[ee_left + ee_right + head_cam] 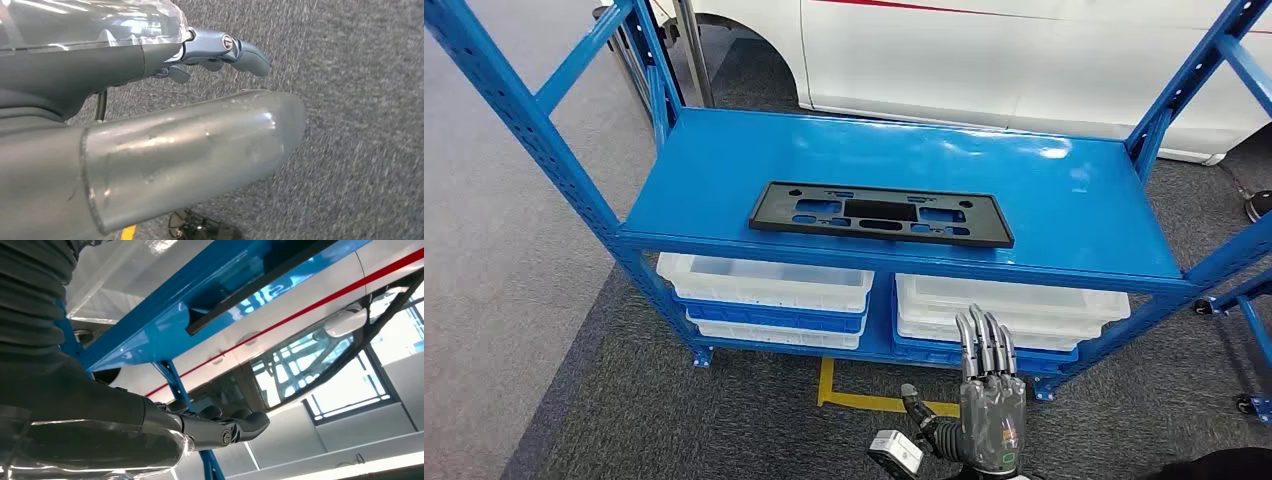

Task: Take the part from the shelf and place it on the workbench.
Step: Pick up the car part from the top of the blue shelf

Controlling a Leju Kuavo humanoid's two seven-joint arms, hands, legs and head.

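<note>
The part point(881, 213) is a long, flat black plate with several cut-outs, lying across the middle of the blue shelf's top board point(1064, 190), near its front edge. My right hand point(989, 400) is raised in front of the shelf, to the right of the part's middle; its fingers are straight, pointing up, and hold nothing. The right wrist view looks past the hand point(215, 427) at the board's top surface and the part's dark edge point(260, 290). My left hand point(220, 47) hangs over grey carpet, its fingers loosely extended and bare.
White and blue bins point(764, 285) point(1009, 310) fill the shelf's lower level. Blue uprights point(524, 110) point(1184, 90) frame the board on both sides. A white car point(1024, 60) stands behind. Yellow tape point(864, 400) marks the carpet in front.
</note>
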